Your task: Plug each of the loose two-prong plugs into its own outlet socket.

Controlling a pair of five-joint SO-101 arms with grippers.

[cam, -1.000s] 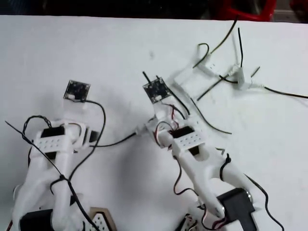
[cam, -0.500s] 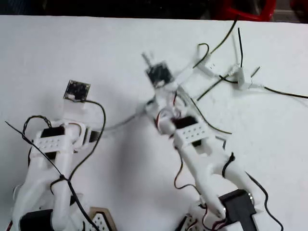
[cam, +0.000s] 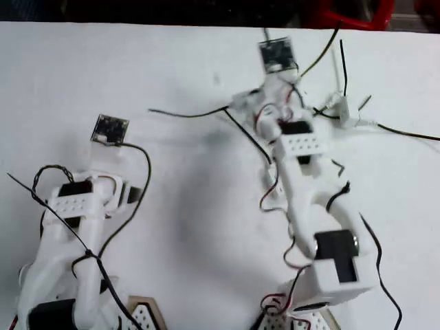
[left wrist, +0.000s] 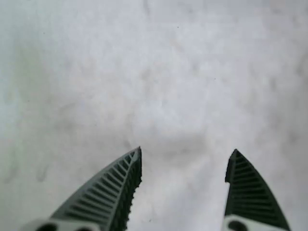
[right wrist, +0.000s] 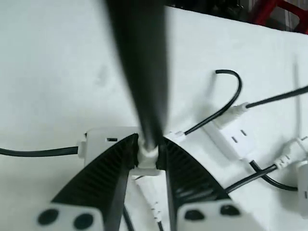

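Note:
My right gripper [right wrist: 149, 142] is shut on a small white two-prong plug [right wrist: 147, 161], whose black cord [right wrist: 139, 67] rises toward the camera. The plug stands against a white socket block [right wrist: 103, 142] with a black cord [right wrist: 33, 153] trailing away; I cannot tell whether the prongs are seated. In the high view this gripper [cam: 247, 101] is at the far middle of the table, and the trailing cord [cam: 185, 113] runs left. Two more white sockets [right wrist: 231, 137] [cam: 342, 106] lie just beyond. My left gripper [left wrist: 185, 156] hangs open over bare table, low on the left [cam: 110, 130].
Loose black cords [cam: 405, 132] cross the white table [cam: 137, 69] on the far right around the sockets. A red object [cam: 350, 10] stands beyond the table's far edge. The far left of the table is bare.
My right arm has swung from the table's middle to the far middle with the plug, dragging the socket block and its cord along. The left arm has not moved.

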